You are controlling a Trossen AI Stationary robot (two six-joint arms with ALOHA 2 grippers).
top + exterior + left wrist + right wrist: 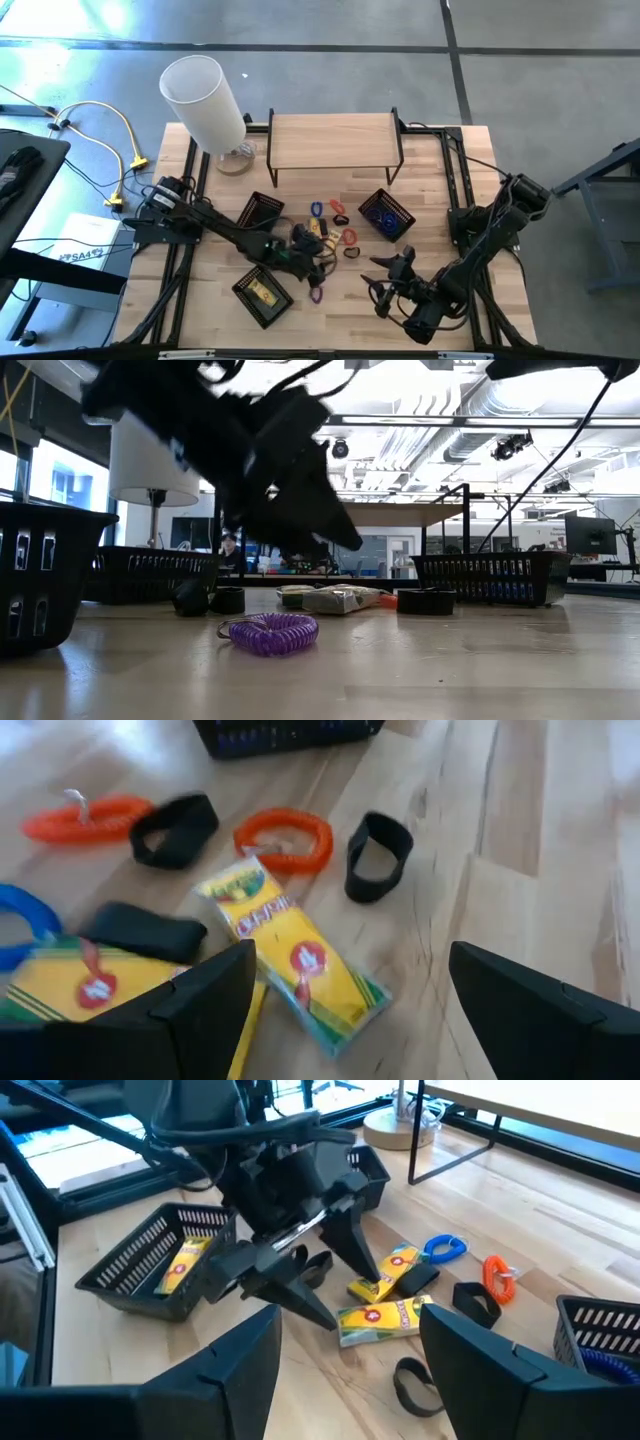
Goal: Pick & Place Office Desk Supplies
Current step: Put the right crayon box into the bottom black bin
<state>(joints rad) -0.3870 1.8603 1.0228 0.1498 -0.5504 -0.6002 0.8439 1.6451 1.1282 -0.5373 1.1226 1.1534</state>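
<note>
The step in hand appears to be a pick from the pile of small supplies at the middle of the worktop [440,200]. The left tool [300,256] is poised over that pile with its jaws spread wide and nothing between them; no contact with any item is seen. In the left wrist view a yellow crayon packet [300,960] lies just ahead of the fingers [215,995], with a second yellow packet [75,982] partly beneath one finger.

For a clean pick, the tool is best lowered squarely over a single packet, jaws across its narrow width, so the neighbouring black band [377,855] and orange coil [285,838] are not dragged along. The packets overlap, so the upper one is probably the safer choice.

One packet already lies in the near black basket [262,296]. Other loops lie scattered between the baskets, and a purple coil [270,632] sits apart, nearer the front edge.

The right tool [385,290] waits near the front right, jaws also open and empty.
</note>
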